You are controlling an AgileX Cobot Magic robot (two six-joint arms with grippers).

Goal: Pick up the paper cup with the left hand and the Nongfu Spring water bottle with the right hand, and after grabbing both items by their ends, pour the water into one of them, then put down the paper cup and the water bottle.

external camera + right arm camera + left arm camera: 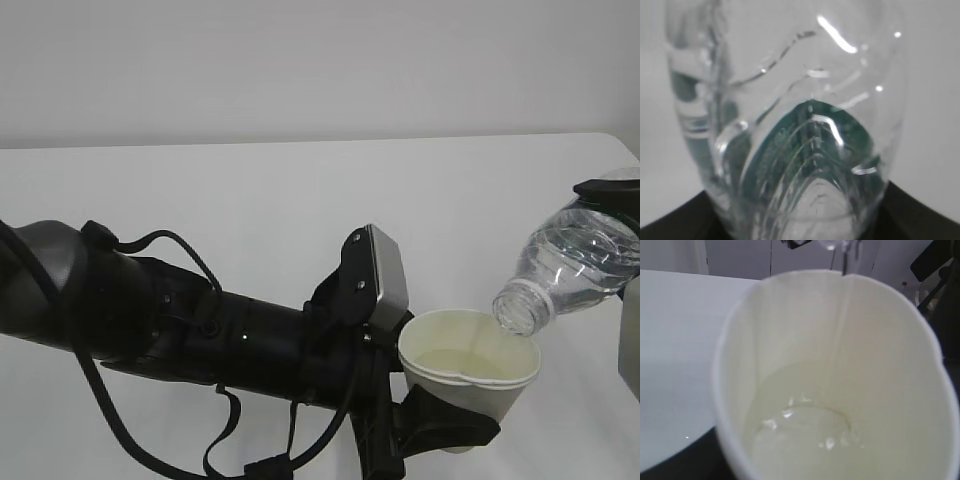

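Note:
My left gripper (pixel 445 425) is shut on the lower end of the paper cup (pixel 470 385) and holds it upright above the table. The cup fills the left wrist view, with a shallow pool of water (pixel 800 440) at its bottom. The Nongfu Spring water bottle (pixel 570 262) is tilted neck-down to the left. Its open mouth (pixel 518 312) is just over the cup's far rim. A thin stream of water (pixel 842 305) runs down the inner wall. My right gripper (pixel 622 262) is shut on the bottle's base end at the right edge. The right gripper's fingers show on both sides of the bottle in the right wrist view.
The white table (pixel 250 200) stretches back to a pale wall. The bulky black left arm (pixel 180 320) with loose cables lies across the lower left. Dark equipment (pixel 940 275) stands beyond the table in the left wrist view.

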